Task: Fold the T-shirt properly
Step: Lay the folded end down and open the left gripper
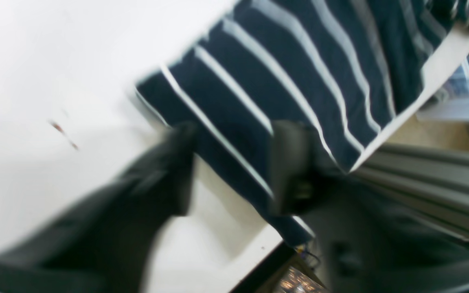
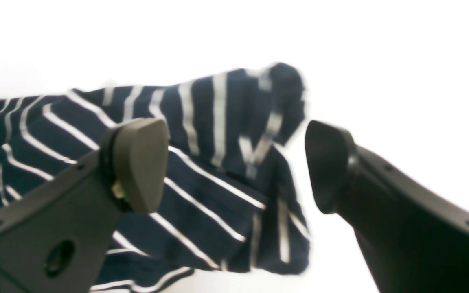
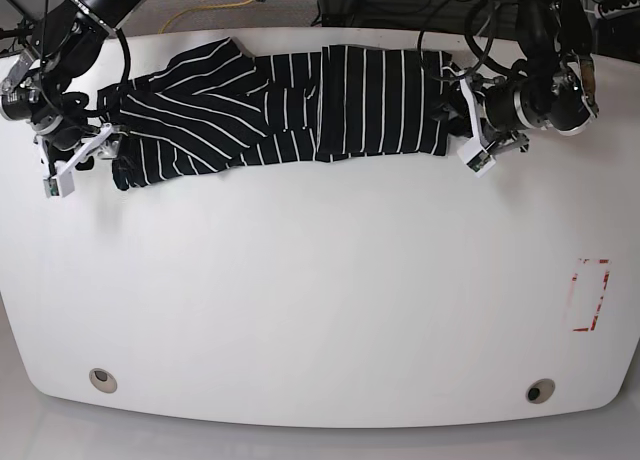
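Observation:
The T-shirt, black with thin white stripes, lies bunched in a long band along the far edge of the white table. My left gripper is at the shirt's right end. In the left wrist view the gripper is open, with the shirt's edge between and beyond the blurred fingers. My right gripper is at the shirt's left end. In the right wrist view the gripper is open, with a rumpled corner of the shirt between the pads.
A red rectangle mark is on the table at the right. Two round holes sit near the front edge. Cables run behind the table's far edge. A clear bin stands off the table beyond its edge.

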You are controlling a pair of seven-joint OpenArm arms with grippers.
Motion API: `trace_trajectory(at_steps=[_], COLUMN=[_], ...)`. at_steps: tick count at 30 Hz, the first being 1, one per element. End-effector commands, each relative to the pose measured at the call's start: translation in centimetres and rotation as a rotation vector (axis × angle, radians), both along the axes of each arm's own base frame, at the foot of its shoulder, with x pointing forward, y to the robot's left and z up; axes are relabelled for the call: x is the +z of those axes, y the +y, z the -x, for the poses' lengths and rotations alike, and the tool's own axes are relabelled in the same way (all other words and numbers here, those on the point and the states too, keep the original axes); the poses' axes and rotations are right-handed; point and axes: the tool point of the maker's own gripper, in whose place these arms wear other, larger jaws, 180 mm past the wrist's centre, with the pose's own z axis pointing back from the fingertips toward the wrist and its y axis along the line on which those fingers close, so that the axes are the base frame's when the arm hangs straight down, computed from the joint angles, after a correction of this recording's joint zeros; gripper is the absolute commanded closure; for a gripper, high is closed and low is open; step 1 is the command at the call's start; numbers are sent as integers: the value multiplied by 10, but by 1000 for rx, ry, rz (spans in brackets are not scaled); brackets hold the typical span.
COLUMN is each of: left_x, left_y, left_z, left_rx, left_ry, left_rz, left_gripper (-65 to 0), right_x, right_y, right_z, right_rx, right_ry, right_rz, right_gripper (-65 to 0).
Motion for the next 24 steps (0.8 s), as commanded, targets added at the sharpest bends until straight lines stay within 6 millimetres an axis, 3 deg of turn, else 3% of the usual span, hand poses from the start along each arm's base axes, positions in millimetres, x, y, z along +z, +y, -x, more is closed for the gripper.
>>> trace_trajectory(at_steps=[1, 3, 12, 20, 24], left_x=[1, -6, -27, -39, -44], left_y=[-2, -1, -9, -8, -5], left_z=[-4, -2, 2, 2, -2], left_rx=[5, 15, 30, 43, 55], left_ry=[-5, 23, 83, 127, 140], left_rz=[30, 36, 100, 114, 117], left_gripper=[-62, -24, -24, -24, -24], right_x=[8, 3, -30, -53, -68], right_y=[-22, -32, -56, -45, -21], right_z=[-5, -1, 10, 11, 18], right_rx=[-39, -64, -158, -177, -149], right_ry=[-24, -6, 74, 105, 137], right_rz=[0, -12, -133, -222, -262], right_gripper=[-525, -523, -522, -520, -518])
